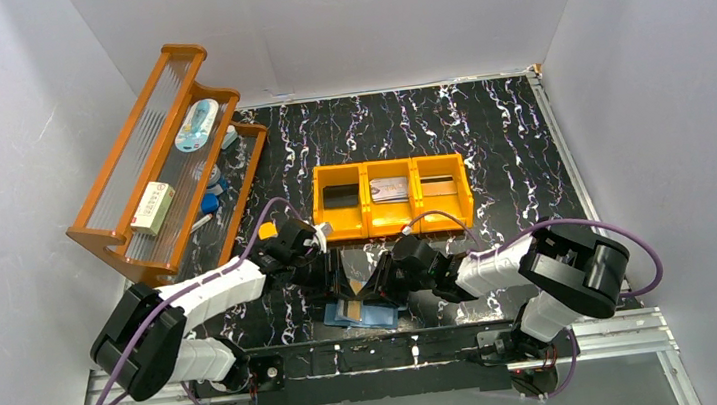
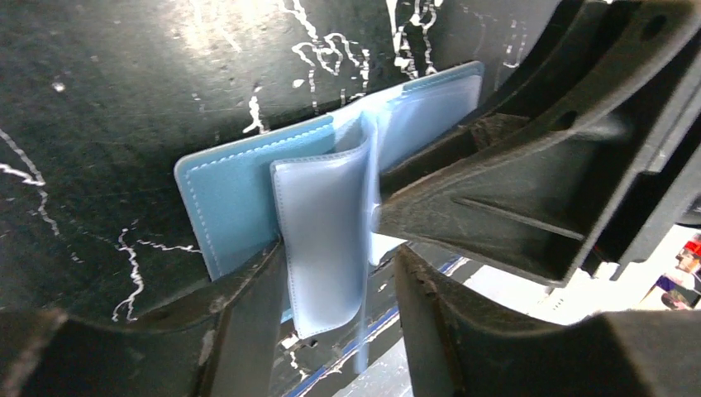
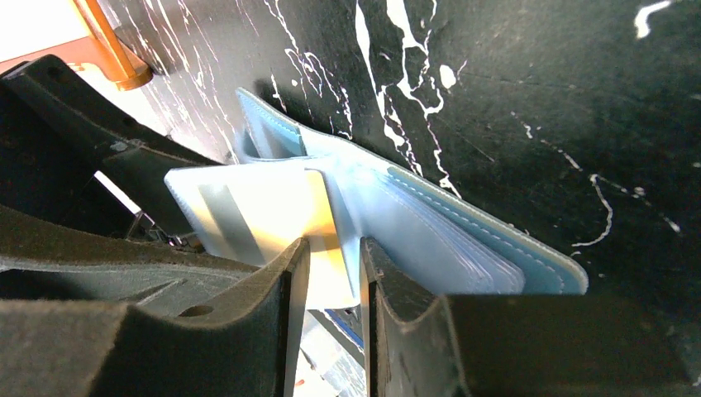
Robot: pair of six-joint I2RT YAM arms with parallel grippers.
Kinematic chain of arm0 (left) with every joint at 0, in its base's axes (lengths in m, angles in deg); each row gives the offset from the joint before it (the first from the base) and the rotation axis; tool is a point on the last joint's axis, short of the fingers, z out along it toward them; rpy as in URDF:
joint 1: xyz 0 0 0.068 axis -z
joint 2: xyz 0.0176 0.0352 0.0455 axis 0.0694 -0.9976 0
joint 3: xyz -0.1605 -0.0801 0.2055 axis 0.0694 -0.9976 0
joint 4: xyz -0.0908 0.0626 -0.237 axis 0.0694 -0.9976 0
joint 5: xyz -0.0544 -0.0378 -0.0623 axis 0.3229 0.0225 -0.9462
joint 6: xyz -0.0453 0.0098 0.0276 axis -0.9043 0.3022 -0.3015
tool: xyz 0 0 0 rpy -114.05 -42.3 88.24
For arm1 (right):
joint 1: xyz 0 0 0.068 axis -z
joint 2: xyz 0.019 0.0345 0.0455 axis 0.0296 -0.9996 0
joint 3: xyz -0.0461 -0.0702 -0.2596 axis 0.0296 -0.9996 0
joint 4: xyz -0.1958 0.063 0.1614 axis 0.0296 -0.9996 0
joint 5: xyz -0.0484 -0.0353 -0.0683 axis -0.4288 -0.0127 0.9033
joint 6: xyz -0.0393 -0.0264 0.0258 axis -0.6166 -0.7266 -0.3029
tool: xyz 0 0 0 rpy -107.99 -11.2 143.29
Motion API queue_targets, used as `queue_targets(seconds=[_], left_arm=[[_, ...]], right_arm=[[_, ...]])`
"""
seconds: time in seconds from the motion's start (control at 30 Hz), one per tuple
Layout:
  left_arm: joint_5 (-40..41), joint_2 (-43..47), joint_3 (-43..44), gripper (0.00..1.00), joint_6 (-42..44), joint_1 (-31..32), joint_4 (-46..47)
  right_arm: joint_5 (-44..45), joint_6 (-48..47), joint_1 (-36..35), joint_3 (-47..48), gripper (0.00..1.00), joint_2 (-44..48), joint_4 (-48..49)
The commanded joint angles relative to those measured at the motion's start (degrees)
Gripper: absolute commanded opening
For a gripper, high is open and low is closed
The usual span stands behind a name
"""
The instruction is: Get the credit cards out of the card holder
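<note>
The teal-blue card holder [image 1: 374,315] lies open on the black marbled table near the front edge. In the left wrist view its pale inner sleeve [image 2: 322,223] stands up from the card holder [image 2: 227,194], between the fingers of my left gripper [image 2: 339,265]. The sleeve touches only the left finger, so the jaws are open. My right gripper [image 3: 335,252] straddles the fold of the card holder [image 3: 496,252], its jaws a narrow gap apart. A pale credit card [image 3: 248,211] with a grey stripe and a tan end sits in the raised sleeve. It shows tan in the top view [image 1: 351,309].
An orange three-compartment bin [image 1: 395,221] stands just behind both grippers, with a flat grey item in its middle compartment. A wooden rack [image 1: 132,186] with small items is at the back left. The right gripper's finger [image 2: 496,190] crowds the left wrist view.
</note>
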Motion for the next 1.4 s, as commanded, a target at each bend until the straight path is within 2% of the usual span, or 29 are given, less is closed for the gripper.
queue_targets(seconds=[0.0, 0.27, 0.47, 0.73, 0.93, 1.03, 1.17, 1.37], left_arm=[[-4.11, 2.42, 0.47, 0.44, -0.29, 0.45, 2.02], [-1.11, 2.9, 0.4, 0.37, -0.18, 0.45, -0.93], [0.88, 4.73, 2.43, 0.39, 0.97, 0.45, -4.03], [1.67, 5.76, 4.35, 0.37, 2.56, 0.44, -6.53], [8.5, 4.85, 5.63, 0.52, 3.6, 0.45, -12.41], [10.07, 4.83, 6.45, 0.54, 4.35, 0.44, -13.72], [8.25, 3.97, 6.23, 0.52, 4.43, 0.37, -12.5], [3.89, 3.72, 3.95, 0.46, 2.99, 0.39, -7.97]], right_arm=[[0.83, -1.33, -0.21, -0.71, 0.38, -2.62, -7.35], [1.8, -1.42, -0.12, -1.08, 0.38, -0.81, -8.03], [1.96, -1.5, 0.09, -1.49, 0.39, 0.33, -7.98], [1.16, -1.88, 0.09, -1.37, 0.39, 0.39, -6.47], [0.94, -4.57, 0.32, 0.25, 0.41, 3.67, -5.93], [1.27, -6.87, 0.28, 2.44, 0.41, 5.92, -8.06], [1.92, -9.89, 0.27, 5.57, 0.42, 8.62, -10.86], [2.08, -10.15, 0.23, 6.21, 0.4, 9.55, -8.92]])
